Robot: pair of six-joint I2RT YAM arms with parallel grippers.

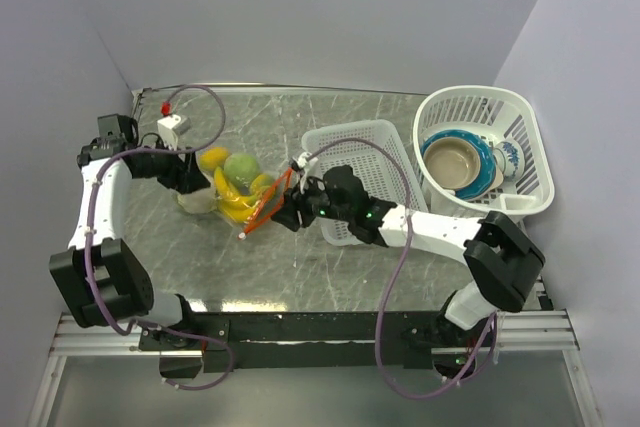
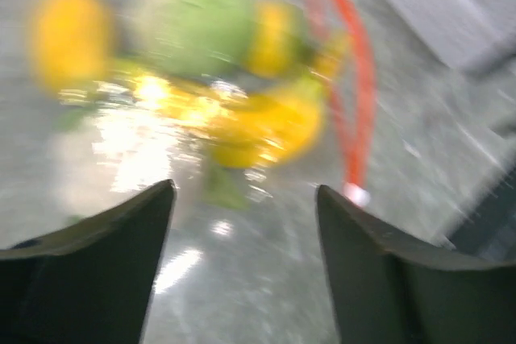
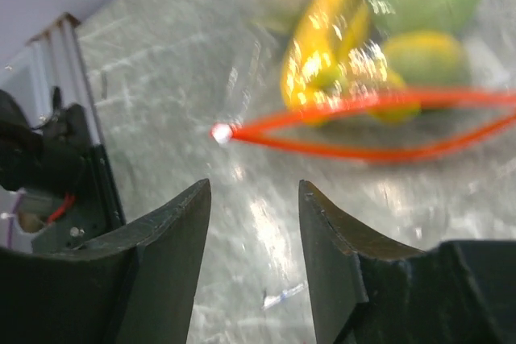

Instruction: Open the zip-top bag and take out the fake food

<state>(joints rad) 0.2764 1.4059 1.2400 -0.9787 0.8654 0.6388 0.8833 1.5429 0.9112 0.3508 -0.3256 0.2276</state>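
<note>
Zip-top bag [image 3: 379,104], mouth parted, lies just ahead of the spread, empty right pincer [image 3: 254,191], fake food [image 3: 322,46] unremoved; left pincer [image 2: 246,191] likewise spread, empty.

One zip-top bag [image 1: 265,205]. Inside, five pieces of fake food [image 1: 232,192]: one banana bunch [image 1: 235,210], one green ball [image 1: 240,167], one white cauliflower [image 1: 195,203], two yellow-orange fruits [image 1: 213,159]. Two white baskets: one rectangular basket [image 1: 350,137], one oval basket [image 1: 530,152]. Two bowls: one tan bowl [image 1: 452,162], one blue bowl [image 1: 481,147]. Two robot arms [image 1: 98,202]
</note>
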